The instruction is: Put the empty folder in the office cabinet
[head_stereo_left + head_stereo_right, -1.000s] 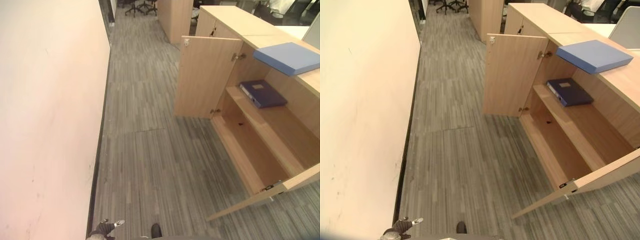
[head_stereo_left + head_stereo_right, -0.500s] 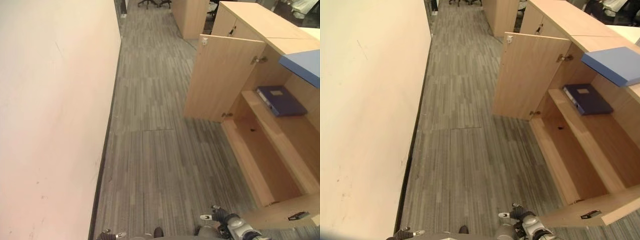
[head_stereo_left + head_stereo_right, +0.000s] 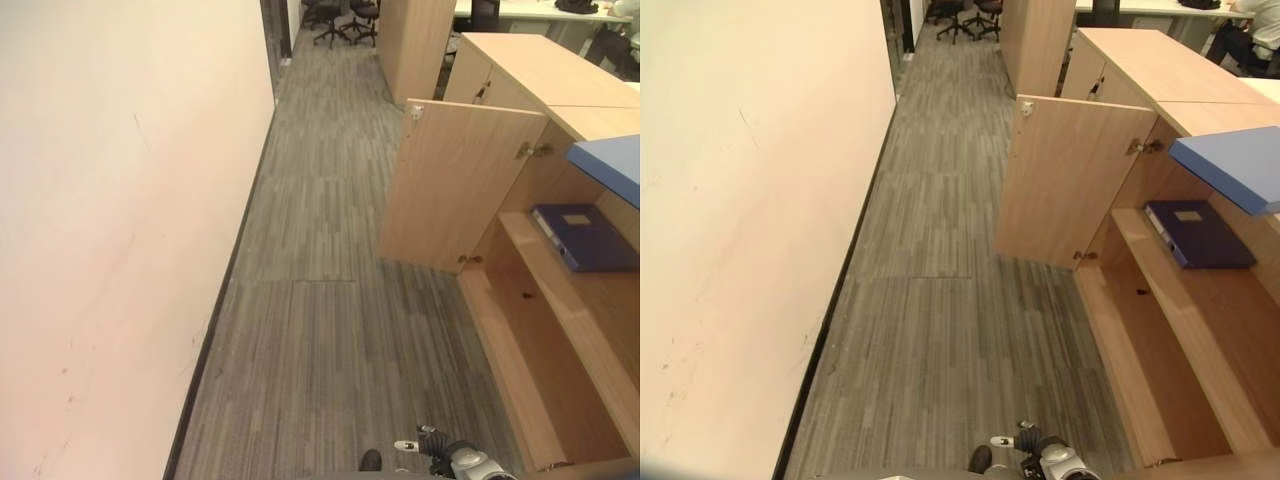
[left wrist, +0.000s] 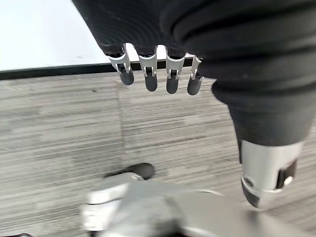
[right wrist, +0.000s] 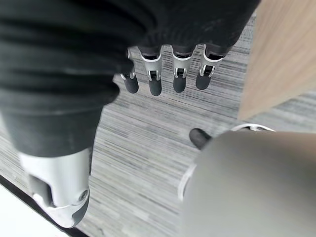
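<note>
The office cabinet [image 3: 1160, 330] stands on the right with its door [image 3: 1065, 180] open. A dark blue folder [image 3: 1198, 233] lies flat on the upper shelf inside, and a light blue folder [image 3: 1232, 165] lies on the cabinet top. The right hand [image 5: 168, 74] hangs over the grey carpet [image 3: 940, 300], fingers relaxed and empty. The left hand [image 4: 158, 74] also hangs loose, holding nothing, near the white wall [image 3: 110, 230].

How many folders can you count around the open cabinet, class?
2: a light blue folder lying on the cabinet top, partly cut off by the picture's edge, and a dark blue folder flat on the upper shelf inside. Others may be hidden.
</note>
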